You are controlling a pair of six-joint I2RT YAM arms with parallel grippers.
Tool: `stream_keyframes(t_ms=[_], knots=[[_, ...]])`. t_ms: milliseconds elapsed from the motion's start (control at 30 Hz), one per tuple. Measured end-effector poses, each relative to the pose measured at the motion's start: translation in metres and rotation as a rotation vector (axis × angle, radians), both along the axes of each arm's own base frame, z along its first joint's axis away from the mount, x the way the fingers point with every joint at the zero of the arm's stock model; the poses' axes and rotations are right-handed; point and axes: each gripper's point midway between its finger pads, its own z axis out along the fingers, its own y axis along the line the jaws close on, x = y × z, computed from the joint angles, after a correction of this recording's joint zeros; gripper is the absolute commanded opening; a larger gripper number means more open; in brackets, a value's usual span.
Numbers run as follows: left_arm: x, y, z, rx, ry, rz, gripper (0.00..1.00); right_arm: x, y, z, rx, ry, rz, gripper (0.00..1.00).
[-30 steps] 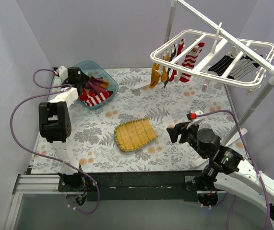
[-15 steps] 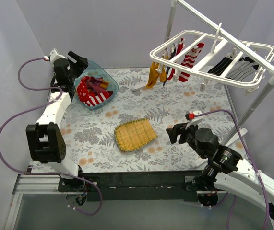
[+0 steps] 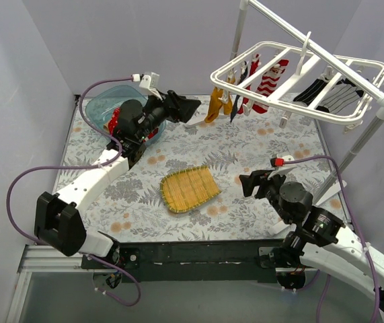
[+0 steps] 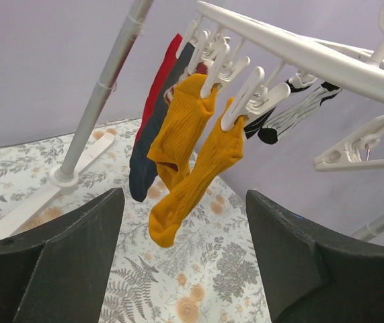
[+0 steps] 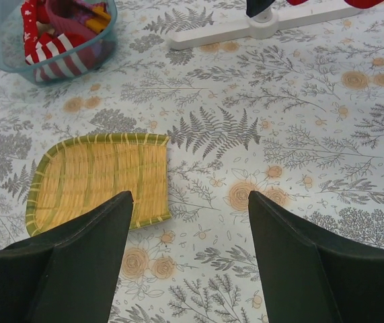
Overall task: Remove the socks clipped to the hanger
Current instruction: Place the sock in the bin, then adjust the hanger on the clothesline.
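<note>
The white grid hanger (image 3: pixel 299 84) hangs from a pole stand at the back right. Clipped to it are mustard yellow socks (image 3: pixel 218 102), a dark sock, red-and-white striped socks (image 3: pixel 270 84) and black-and-white socks (image 3: pixel 333 93). My left gripper (image 3: pixel 190 108) is open and empty, raised just left of the mustard socks; in the left wrist view they (image 4: pixel 190 158) hang ahead between my fingers, with a navy sock (image 4: pixel 146 148) and a red one behind. My right gripper (image 3: pixel 247 183) is open and empty, well above the table at the right.
A teal bin (image 3: pixel 107 108) at the back left holds several removed socks, also in the right wrist view (image 5: pixel 54 40). A yellow woven mat (image 3: pixel 188 188) lies mid-table. The white pole stand's foot (image 5: pixel 259 23) and upright (image 4: pixel 101 94) stand behind the hanger.
My left arm has swung from the teal bin rightward across the back of the table to the mustard socks, gripper open. The right arm has barely moved.
</note>
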Motion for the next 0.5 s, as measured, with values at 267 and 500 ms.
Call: stream_keyframes(t_ms=[267, 500], knots=[[0.001, -0.028, -0.008, 0.064, -0.053, -0.076, 0.71, 0.000, -0.003, 0.003, 0.029, 0.000, -0.020, 0.77], [-0.005, -0.031, 0.024, 0.056, -0.144, -0.107, 0.71, -0.001, -0.007, 0.001, 0.025, 0.006, -0.033, 0.77]])
